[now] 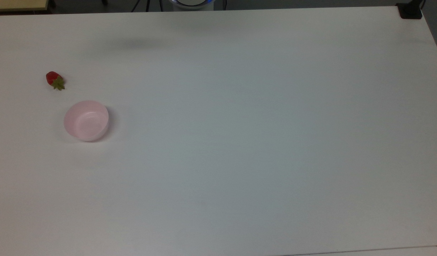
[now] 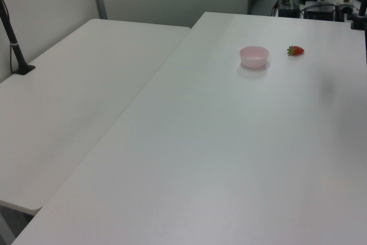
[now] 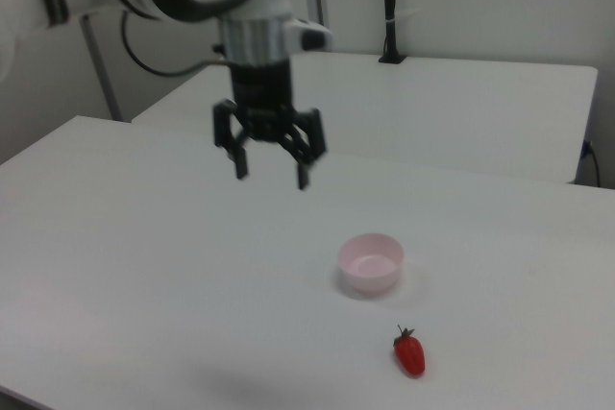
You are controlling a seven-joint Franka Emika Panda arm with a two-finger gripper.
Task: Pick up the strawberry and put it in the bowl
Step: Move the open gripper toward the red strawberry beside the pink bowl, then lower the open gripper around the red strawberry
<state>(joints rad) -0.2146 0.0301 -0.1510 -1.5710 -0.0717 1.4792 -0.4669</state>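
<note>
The arm's black two-finger gripper [image 3: 270,180] hangs in the air above the white table [image 1: 240,142], fingers spread wide and holding nothing. The small glossy red strawberry with a green leafy cap [image 1: 54,80] lies on the table near the small round pale pink plastic bowl [image 1: 86,120], apart from it. In the right view the arm's upper links are cut off at the frame edge.

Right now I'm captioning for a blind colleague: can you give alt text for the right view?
A robot arm's gripper hangs open above a white table, holding nothing. Toward the right view's lower right, an empty pink bowl sits on the table, and a red strawberry lies just in front of it, apart from it.
</note>
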